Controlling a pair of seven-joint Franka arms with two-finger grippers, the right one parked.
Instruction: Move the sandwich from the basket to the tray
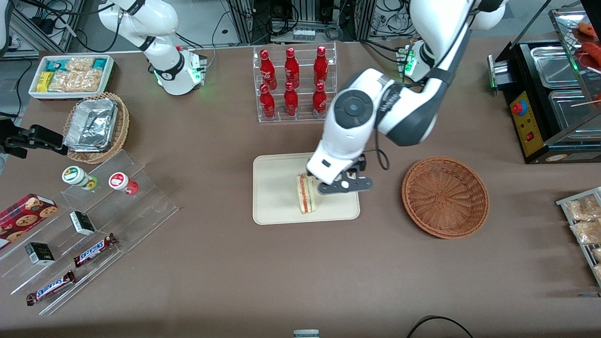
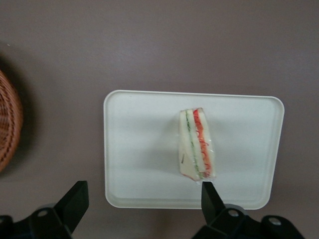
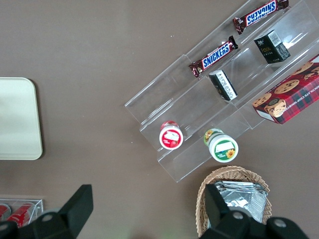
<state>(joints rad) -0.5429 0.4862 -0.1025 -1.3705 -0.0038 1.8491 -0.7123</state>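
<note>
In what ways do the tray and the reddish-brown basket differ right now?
The tray is flat, rectangular and cream-beige; the basket is round, woven and reddish-brown, with sloping sides. The tray holds the sandwich, standing on edge; the basket holds nothing. The open gripper hangs above the tray, not above the basket. Both rest side by side on the brown table.

"SNICKERS" is printed in blue on two brown candy bars (image 1: 94, 249) (image 1: 50, 287) lying on a clear acrylic stepped display (image 1: 89, 225).

sandwich (image 1: 305, 193) on tray (image 1: 274, 188) | gripper (image 1: 345, 185) above – basket (image 1: 444, 196) beside
</note>
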